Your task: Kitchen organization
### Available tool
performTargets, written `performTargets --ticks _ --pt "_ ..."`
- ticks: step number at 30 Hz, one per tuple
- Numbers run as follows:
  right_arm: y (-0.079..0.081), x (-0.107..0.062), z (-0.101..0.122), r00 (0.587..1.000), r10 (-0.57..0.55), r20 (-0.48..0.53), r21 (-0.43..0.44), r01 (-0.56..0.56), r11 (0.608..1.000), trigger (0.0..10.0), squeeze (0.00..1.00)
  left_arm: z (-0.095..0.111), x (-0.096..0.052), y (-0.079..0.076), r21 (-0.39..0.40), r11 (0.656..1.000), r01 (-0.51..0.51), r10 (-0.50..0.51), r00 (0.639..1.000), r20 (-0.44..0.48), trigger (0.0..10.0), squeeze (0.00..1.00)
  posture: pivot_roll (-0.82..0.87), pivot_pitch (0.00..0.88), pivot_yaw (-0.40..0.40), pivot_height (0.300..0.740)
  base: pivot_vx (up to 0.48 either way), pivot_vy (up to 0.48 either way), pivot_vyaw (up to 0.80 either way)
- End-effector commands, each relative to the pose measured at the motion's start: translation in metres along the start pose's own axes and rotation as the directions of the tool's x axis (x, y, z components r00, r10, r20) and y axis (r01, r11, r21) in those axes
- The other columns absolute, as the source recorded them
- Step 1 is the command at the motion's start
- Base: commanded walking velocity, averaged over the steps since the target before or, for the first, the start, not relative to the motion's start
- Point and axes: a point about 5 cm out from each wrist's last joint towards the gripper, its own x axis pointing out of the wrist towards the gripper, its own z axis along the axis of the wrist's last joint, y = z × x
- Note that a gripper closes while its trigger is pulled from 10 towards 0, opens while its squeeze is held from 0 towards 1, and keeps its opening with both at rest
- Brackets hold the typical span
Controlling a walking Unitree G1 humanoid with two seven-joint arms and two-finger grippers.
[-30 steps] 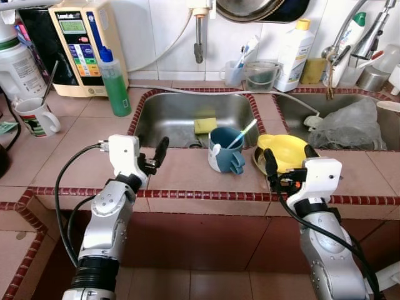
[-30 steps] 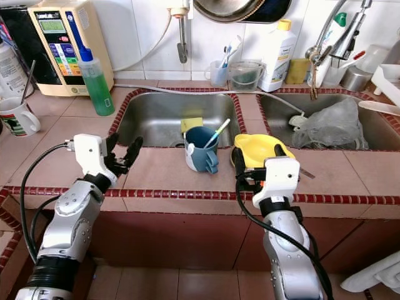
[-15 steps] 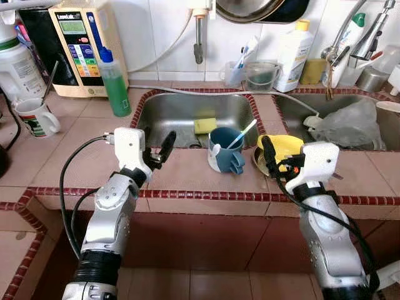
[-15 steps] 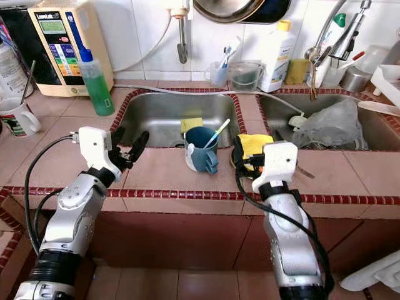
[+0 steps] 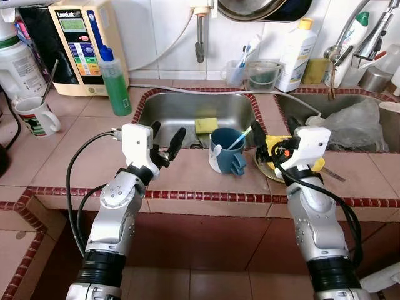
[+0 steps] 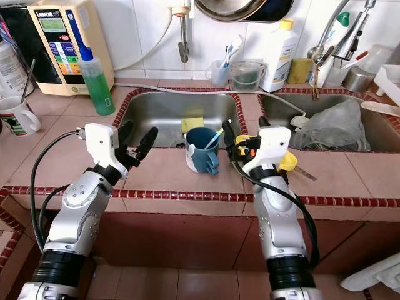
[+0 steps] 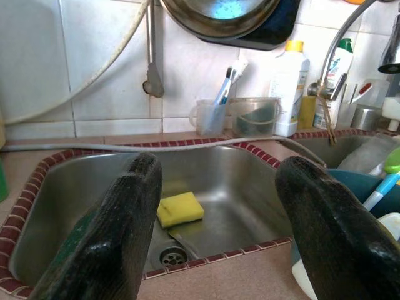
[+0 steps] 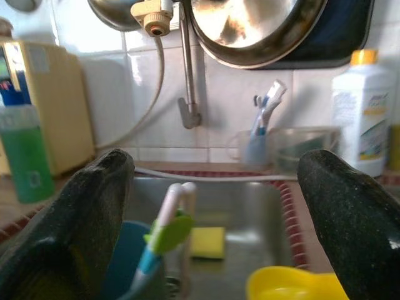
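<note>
Hovering above the tiled bench [image 5: 75,150], the left tool [image 5: 167,140] has its fingers spread and empty, just beside the sink [image 5: 181,112]. The right tool [image 6: 244,134], fingers also spread, hangs over the yellow dish [image 6: 287,161]. Between them, near the bench's sink-side edge, stands the blue cup [image 5: 226,150], upright, handle toward the robot. It looks like light, rigid plastic, probably slick; the rim or handle seems the surest hold. A toothbrush [image 5: 244,132] leans in it, long axis tilting up toward the right tool, likely to topple if jostled. Beyond, a yellow sponge [image 7: 180,209] lies in the sink.
</note>
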Motion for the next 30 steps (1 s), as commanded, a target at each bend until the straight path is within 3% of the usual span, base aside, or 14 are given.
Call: performTargets --ticks 1,7,22,23,25,30 --pt "0.003 0.005 0.001 1.0 0.014 0.019 0.037 -0.015 0.999 10.0 0.0 0.004 0.0 -0.002 0.01 1.0 0.005 -0.005 1.0 0.006 10.0 0.0 -0.07 0.0 0.024 0.74 0.0 0.0 0.0" --pt "0.009 0.01 -0.008 1.0 0.007 0.002 0.147 -0.007 0.989 10.0 0.0 0.005 -0.003 -0.004 0.003 1.0 0.003 -0.003 1.0 0.007 10.0 0.0 -0.06 0.0 0.019 0.74 0.0 0.0 0.0" --pt "0.014 0.011 -0.02 0.999 -0.026 -0.028 0.246 0.032 0.969 10.0 0.0 0.005 -0.007 -0.006 -0.002 1.0 -0.006 0.006 1.0 0.0 10.0 0.0 -0.05 0.0 0.008 0.74 0.0 0.0 0.0" --pt "0.014 0.011 -0.021 0.999 -0.027 -0.029 0.251 0.033 0.967 8.0 0.0 0.006 -0.007 -0.006 -0.003 1.0 -0.006 0.006 1.0 0.001 10.0 0.0 -0.05 0.0 0.007 0.74 0.0 0.0 0.0" --pt "0.013 0.011 -0.022 0.999 -0.04 -0.036 0.279 0.048 0.959 0.0 0.0 0.006 -0.007 -0.007 -0.005 1.0 -0.009 0.009 1.0 0.001 10.0 0.0 -0.04 0.0 0.006 0.74 0.0 0.0 0.0" --pt "0.009 0.01 -0.026 0.996 -0.068 -0.058 0.304 0.083 0.949 0.0 0.0 0.007 -0.008 -0.007 -0.006 1.0 -0.014 0.014 1.0 -0.001 10.0 0.0 -0.04 0.0 0.01 0.74 0.0 0.0 0.0"
